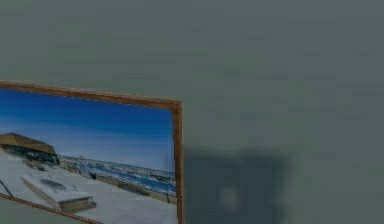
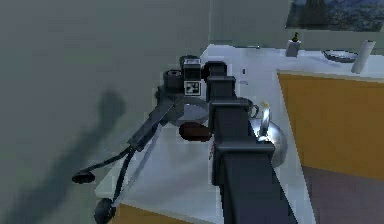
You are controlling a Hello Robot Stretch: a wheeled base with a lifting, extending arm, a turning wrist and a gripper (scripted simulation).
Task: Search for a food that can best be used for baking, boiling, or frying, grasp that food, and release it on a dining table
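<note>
While the jaws reached past the near counter's (image 2: pixel 170 185) edge with only a bare grey surface behind their tips, holding nothing, one dark brown rounded lump (image 2: pixel 192 133) lay on that counter just beside the arm (image 2: pixel 240 165), near one shiny round pot (image 2: pixel 272 140). The far counter (image 2: pixel 330 110) carried one dark bottle (image 2: pixel 293 45), one bowl (image 2: pixel 338 56) whose contents I could not tell, and one pale cylinder (image 2: pixel 363 57); ahead, one framed picture (image 1: pixel 85 155) hung on a grey wall.

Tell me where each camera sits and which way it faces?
Forward view: sits on the robot, faces ahead and slightly down at a grey wall with a framed picture; none of the robot's own body.
Arm side view: sits on the robot's body, faces out sideways over a white countertop; the dark arm reaches up from the bottom edge, its fingers pointing down to the lower left.
Shared: grey wall in both; I cannot match any single object.
</note>
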